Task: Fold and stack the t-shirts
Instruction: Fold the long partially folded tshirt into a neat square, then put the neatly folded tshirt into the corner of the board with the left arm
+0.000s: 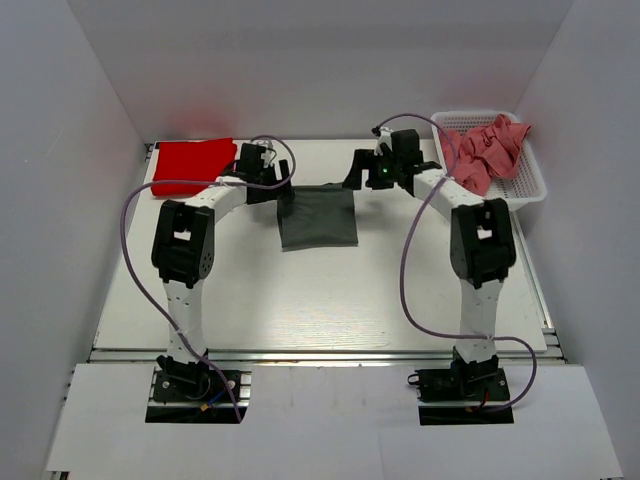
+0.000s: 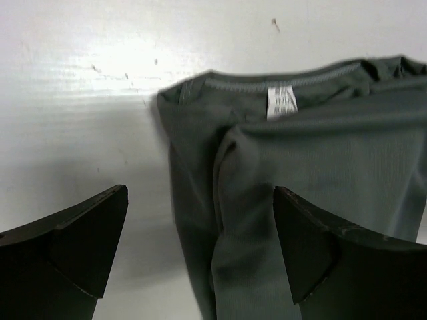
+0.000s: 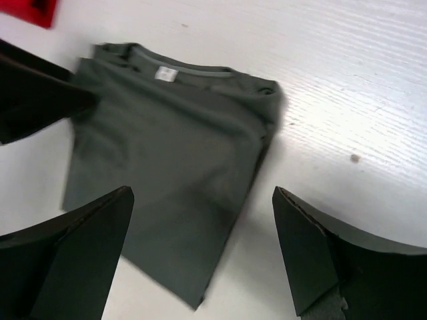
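A dark grey t-shirt (image 1: 318, 218) lies folded into a rectangle at the back middle of the table, collar and white label toward the far side. My left gripper (image 1: 272, 185) hovers at its far left corner and my right gripper (image 1: 362, 172) at its far right corner. In the left wrist view the left gripper (image 2: 200, 192) is open above the shirt's (image 2: 313, 167) left edge, holding nothing. In the right wrist view the right gripper (image 3: 203, 193) is open above the shirt (image 3: 167, 147), also empty. A folded red t-shirt (image 1: 192, 167) lies at the back left. Pink t-shirts (image 1: 488, 150) are bunched in the basket.
A white mesh basket (image 1: 530, 185) stands at the back right against the wall. White walls enclose the table on three sides. The left gripper's dark body (image 3: 33, 100) shows at the left of the right wrist view, with a red t-shirt corner (image 3: 30, 10) beyond it.
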Action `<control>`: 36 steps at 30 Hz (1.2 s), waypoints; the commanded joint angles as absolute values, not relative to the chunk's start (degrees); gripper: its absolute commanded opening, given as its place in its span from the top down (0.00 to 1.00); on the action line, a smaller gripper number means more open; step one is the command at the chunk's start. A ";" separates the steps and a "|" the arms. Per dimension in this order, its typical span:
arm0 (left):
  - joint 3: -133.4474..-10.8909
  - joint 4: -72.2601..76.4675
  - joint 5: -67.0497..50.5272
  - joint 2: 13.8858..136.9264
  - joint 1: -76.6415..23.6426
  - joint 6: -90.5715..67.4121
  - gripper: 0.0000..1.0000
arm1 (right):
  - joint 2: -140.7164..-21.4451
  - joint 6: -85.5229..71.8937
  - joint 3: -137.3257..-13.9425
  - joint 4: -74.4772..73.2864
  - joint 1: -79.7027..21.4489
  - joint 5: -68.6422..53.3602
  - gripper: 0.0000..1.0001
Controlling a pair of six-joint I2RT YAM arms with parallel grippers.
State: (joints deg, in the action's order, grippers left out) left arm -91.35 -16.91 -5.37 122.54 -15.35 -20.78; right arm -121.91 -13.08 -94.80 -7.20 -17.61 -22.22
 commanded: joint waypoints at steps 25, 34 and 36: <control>-82.25 -11.07 -20.57 123.74 -18.19 -14.95 0.84 | -85.61 -16.09 -49.22 5.98 -16.79 -21.98 0.10; -90.24 -12.73 -17.95 118.31 -17.14 -11.35 1.00 | -80.42 -15.12 -45.44 3.69 -16.44 -18.90 0.10; -93.67 -16.24 -14.88 117.77 -17.14 -6.43 1.00 | -79.55 -15.03 -45.18 3.60 -16.44 -18.20 0.10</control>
